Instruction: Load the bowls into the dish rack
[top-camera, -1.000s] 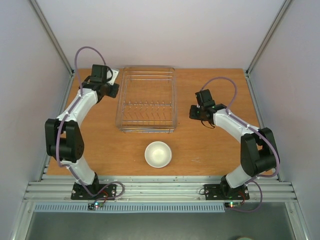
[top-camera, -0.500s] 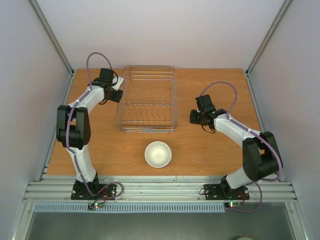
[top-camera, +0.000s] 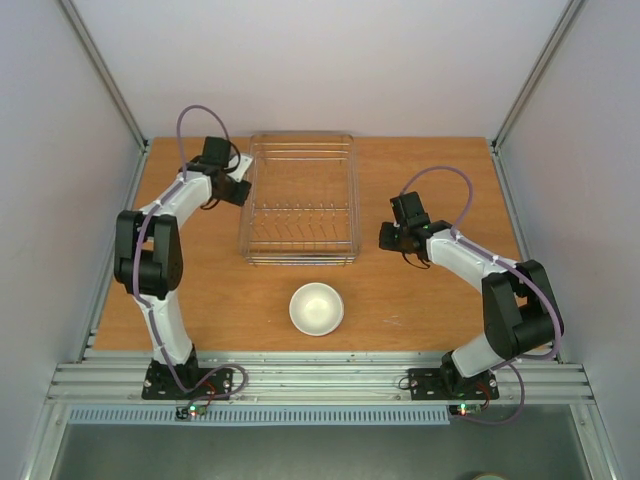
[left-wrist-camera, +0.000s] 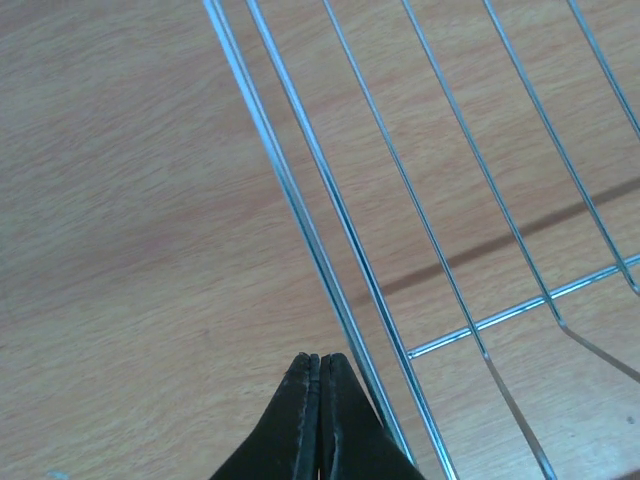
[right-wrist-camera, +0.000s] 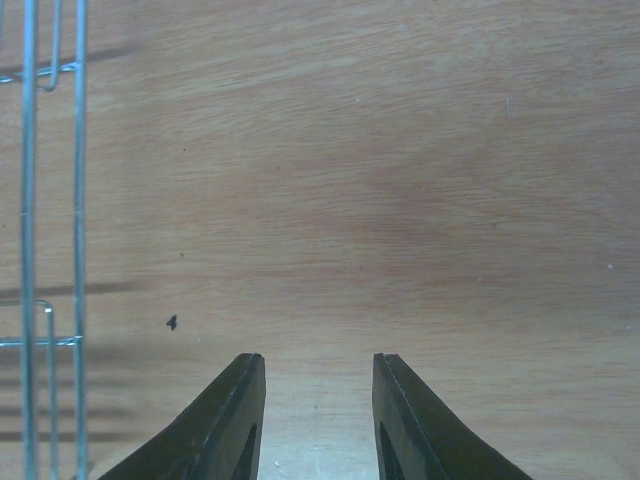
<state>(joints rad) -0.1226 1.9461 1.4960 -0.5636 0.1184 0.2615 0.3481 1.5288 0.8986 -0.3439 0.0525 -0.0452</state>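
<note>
The white bowl (top-camera: 316, 308) lies on the dish rack's (top-camera: 298, 262) near side, closer to the spread right hand (top-camera: 388, 236) than to the pressed-together left hand (top-camera: 243, 190).

Wooden counter (top-camera: 420, 310), orange-brown, fine grain, w/ a small dark speck (right-wrist-camera: 171, 322) in right wrist view. Back wall (top-camera: 320, 70), left wall (top-camera: 50, 220) & right wall (top-camera: 595, 220) all plain, pale lilac-grey. Slim metal posts (top-camera: 100, 75) run diag. up the rear corners. Ribbed aluminium rail (top-camera: 320, 378) along counter's near edge; grey surface (top-camera: 320, 450) below it. Light even, shadows soft.
</note>
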